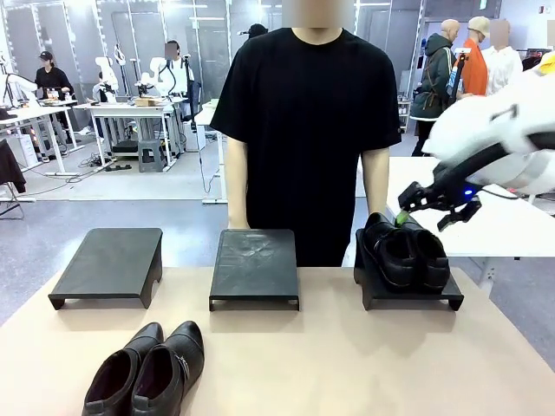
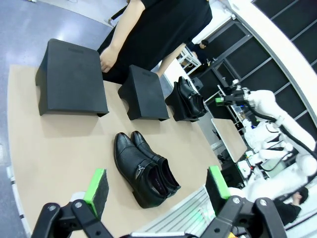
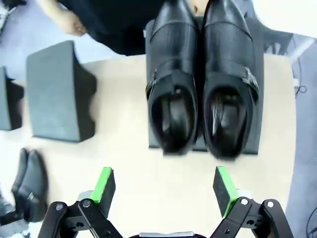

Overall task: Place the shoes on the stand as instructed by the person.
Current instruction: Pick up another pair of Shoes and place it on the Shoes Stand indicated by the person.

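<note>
A person (image 1: 303,113) in a black T-shirt stands at twelve o'clock across the bench (image 1: 347,364), arms hanging down. Three black stands line the far side: the left stand (image 1: 108,264) at ten o'clock, the middle stand (image 1: 254,264) at twelve and the right stand (image 1: 412,299) at two. One pair of shoes (image 1: 406,251) sits side by side on the right stand. The right fingers (image 3: 105,184) hang in the air above that pair, spread apart and holding nothing. The second pair (image 1: 147,368) lies on the bench at seven o'clock, the two shoes touching, toes pointing towards the stands. The left fingers (image 2: 96,186) hover over the bench's near edge, also spread wide and empty.
</note>
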`<state>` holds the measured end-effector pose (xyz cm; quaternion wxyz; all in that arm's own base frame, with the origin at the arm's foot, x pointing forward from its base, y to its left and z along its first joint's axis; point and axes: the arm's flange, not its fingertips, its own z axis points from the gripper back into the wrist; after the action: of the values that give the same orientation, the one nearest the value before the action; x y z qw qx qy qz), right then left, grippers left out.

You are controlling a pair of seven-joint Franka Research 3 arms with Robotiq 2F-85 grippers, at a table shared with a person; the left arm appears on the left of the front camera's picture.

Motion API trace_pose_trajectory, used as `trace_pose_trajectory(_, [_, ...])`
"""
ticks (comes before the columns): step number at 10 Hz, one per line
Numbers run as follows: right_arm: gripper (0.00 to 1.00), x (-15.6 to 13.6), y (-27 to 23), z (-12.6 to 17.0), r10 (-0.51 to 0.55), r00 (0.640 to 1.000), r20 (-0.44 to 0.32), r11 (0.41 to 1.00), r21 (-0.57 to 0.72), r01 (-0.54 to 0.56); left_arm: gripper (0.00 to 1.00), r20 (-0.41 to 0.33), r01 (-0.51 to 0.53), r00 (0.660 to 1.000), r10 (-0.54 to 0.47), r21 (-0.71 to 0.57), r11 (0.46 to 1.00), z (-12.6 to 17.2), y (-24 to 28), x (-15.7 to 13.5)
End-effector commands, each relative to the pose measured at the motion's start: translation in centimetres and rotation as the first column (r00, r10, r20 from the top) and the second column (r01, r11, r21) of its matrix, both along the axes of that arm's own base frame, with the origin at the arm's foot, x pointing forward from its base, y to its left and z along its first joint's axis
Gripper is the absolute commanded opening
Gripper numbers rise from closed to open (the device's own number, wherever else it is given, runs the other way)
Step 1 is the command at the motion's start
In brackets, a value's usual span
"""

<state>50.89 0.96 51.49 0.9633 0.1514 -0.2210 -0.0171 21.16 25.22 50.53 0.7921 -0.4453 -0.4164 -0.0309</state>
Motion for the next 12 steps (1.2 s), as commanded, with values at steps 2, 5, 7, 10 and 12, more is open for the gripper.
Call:
trace_pose_trajectory(2, [1.0, -7.2, -5.9, 0.2, 0.125, 0.99, -0.069, 0.956, 0.275, -0.101, 1.0, 0.034, 0.01, 0.999, -0.01, -0.003, 1.0, 0.1, 0.3, 0.2])
trace_pose_trajectory(5, [1.0, -15.6, -14.2, -1.2, 0.17, 0.986, 0.005, 0.856, 0.494, -0.15, 1.0, 0.034, 0.01, 0.999, -0.01, -0.003, 1.0, 0.1, 0.3, 0.2])
trace_pose_trajectory(7, [1.0, -20.6, -19.8, -2.8, 0.213, 0.977, 0.014, 0.792, 0.582, -0.181, 1.0, 0.034, 0.01, 0.999, -0.01, -0.003, 1.0, 0.1, 0.3, 0.2])
trace_pose_trajectory(10, [1.0, -27.8, -26.8, -7.5, 0.226, 0.971, 0.075, 0.704, 0.677, -0.216, 1.0, 0.034, 0.01, 0.999, -0.01, -0.003, 1.0, 0.1, 0.3, 0.2])
trace_pose_trajectory(12, [1.0, -29.2, -27.8, -10.2, 0.217, 0.969, 0.116, 0.67, 0.704, -0.234, 1.0, 0.034, 0.01, 0.999, -0.01, -0.003, 1.0, 0.1, 0.3, 0.2])
